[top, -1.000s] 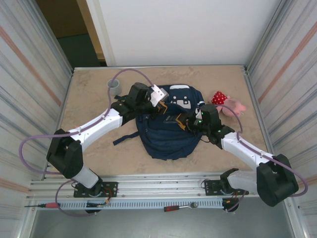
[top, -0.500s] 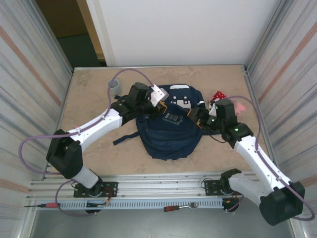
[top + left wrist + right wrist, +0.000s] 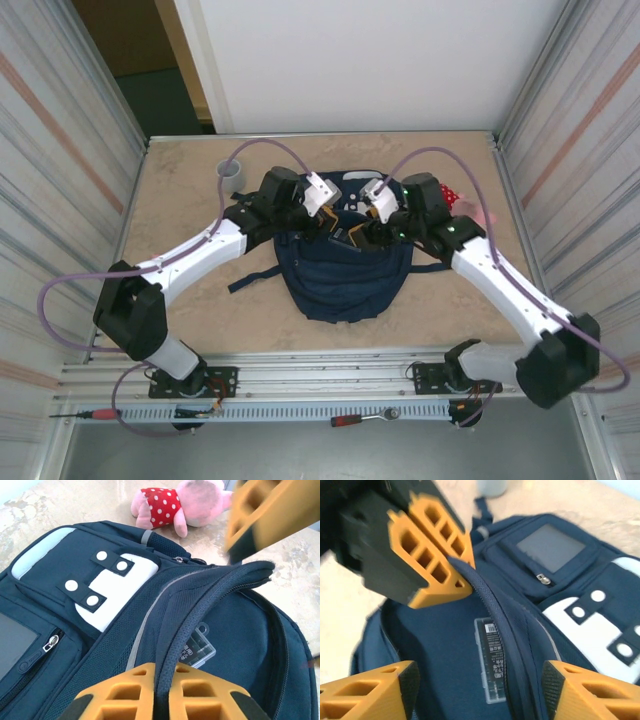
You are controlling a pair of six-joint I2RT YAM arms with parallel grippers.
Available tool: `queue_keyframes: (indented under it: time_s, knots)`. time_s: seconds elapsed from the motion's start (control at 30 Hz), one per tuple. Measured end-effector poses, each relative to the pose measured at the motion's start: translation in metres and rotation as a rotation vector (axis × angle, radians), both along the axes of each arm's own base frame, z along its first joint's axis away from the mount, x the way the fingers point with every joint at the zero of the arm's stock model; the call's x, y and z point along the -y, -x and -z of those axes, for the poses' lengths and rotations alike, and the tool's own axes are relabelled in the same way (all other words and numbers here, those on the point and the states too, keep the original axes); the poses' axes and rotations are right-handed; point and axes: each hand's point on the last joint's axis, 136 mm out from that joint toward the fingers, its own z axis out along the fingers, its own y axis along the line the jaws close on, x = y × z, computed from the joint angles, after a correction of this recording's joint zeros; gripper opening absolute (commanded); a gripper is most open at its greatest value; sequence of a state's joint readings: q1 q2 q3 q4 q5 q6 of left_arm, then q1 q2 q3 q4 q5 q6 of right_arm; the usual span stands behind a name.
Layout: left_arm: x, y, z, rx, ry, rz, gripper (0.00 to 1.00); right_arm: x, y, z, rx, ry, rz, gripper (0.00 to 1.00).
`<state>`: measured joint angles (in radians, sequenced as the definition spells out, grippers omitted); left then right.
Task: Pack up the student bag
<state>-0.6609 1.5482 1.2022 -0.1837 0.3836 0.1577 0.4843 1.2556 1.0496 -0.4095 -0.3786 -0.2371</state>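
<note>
One small grey cylindrical cup (image 3: 230, 178) stands far left on the mottled beige bench (image 3: 180, 200). The left gripper (image 3: 161, 675) has its ribbed orange jaws clenched on the zipped rim of the student bag (image 3: 340, 280), a navy woven pack lying mid-bench with white stud-dotted patches. Inside lies a clear rectangular case (image 3: 492, 665), probably hard plastic. The right gripper (image 3: 480, 680) hangs over it, jaws spread wide. A pink plush toy (image 3: 172, 505) in red polka dots lies just right of the bag.

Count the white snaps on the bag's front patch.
4. The snaps sit on the student bag's white patch: two on the upper dark tab, two on the lower tab. None seem hidden in the left wrist view.
</note>
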Motion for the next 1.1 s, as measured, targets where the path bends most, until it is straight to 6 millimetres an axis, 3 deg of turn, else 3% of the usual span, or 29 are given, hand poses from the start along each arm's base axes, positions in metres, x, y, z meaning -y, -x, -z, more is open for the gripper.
queue_keyframes:
  time_s: [0.07, 0.17, 0.23, 0.27, 0.4, 0.5, 0.57, 0.63, 0.87, 1.1]
  knots:
    - [0.001, 0.002, 0.0, -0.002, 0.001, 0.009, 0.17, -0.006, -0.004, 0.014, -0.006, 0.032, -0.05, 0.46]
    - [0.001, 0.004, 0.001, -0.006, 0.0, 0.022, 0.25, -0.008, -0.005, 0.025, 0.001, 0.062, -0.096, 0.18]
    - [-0.001, 0.006, 0.001, -0.009, 0.004, 0.039, 0.52, -0.008, -0.006, 0.027, 0.014, 0.077, -0.111, 0.05]
    - [-0.002, 0.008, -0.001, -0.01, 0.014, 0.054, 0.6, -0.008, -0.006, 0.027, 0.018, 0.082, -0.119, 0.02]
    - [-0.026, 0.011, -0.014, -0.011, 0.065, 0.096, 0.73, -0.006, -0.005, 0.027, 0.018, 0.074, -0.141, 0.0]
    - [-0.066, 0.004, -0.023, -0.002, 0.112, 0.106, 0.75, -0.002, -0.005, 0.025, 0.006, 0.041, -0.159, 0.0]
    - [-0.094, -0.001, -0.021, 0.003, 0.117, 0.106, 0.75, -0.001, -0.005, 0.023, 0.0, 0.02, -0.169, 0.0]
    - [-0.111, 0.0, -0.015, 0.003, 0.101, 0.124, 0.76, -0.002, -0.003, 0.022, -0.004, 0.009, -0.181, 0.0]
    - [-0.12, 0.022, 0.02, -0.002, -0.001, 0.26, 0.78, -0.006, 0.005, 0.027, -0.026, -0.013, -0.211, 0.0]
    - [-0.115, 0.018, 0.076, -0.09, -0.123, 0.378, 0.78, -0.006, 0.005, 0.025, -0.023, -0.018, -0.214, 0.0]
